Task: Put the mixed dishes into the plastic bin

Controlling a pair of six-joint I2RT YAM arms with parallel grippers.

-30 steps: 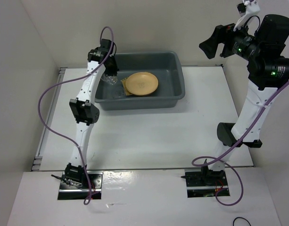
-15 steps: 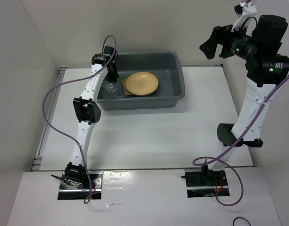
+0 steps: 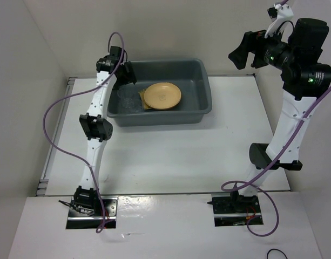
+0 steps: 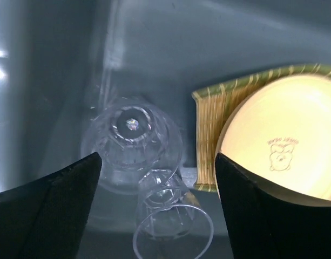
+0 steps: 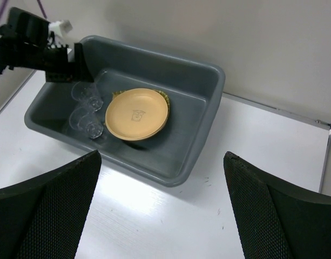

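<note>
The dark grey plastic bin (image 3: 207, 89) stands at the back of the table. Inside it a pale-orange plate (image 3: 162, 95) lies on the woven yellow bamboo tray (image 4: 207, 135). Two clear cups rest in the bin's left end: one (image 4: 132, 139) is seen from above, the other (image 4: 173, 218) lies on its side against it. My left gripper (image 3: 123, 72) hovers open over the cups, its jaws wide apart and empty, touching neither cup. My right gripper (image 3: 246, 49) is raised high at the far right, open and empty, looking down at the bin (image 5: 221, 78).
Walls close in the back and left of the white table (image 3: 170, 156). The table's left edge strip (image 5: 324, 145) runs beside the bin's left side. The left arm's purple cable (image 3: 54, 108) loops out to the left.
The left gripper lowered a clear cup into the bin's left end, opened and let it go, then pulled back up toward the rear left corner. The right arm stayed still.
</note>
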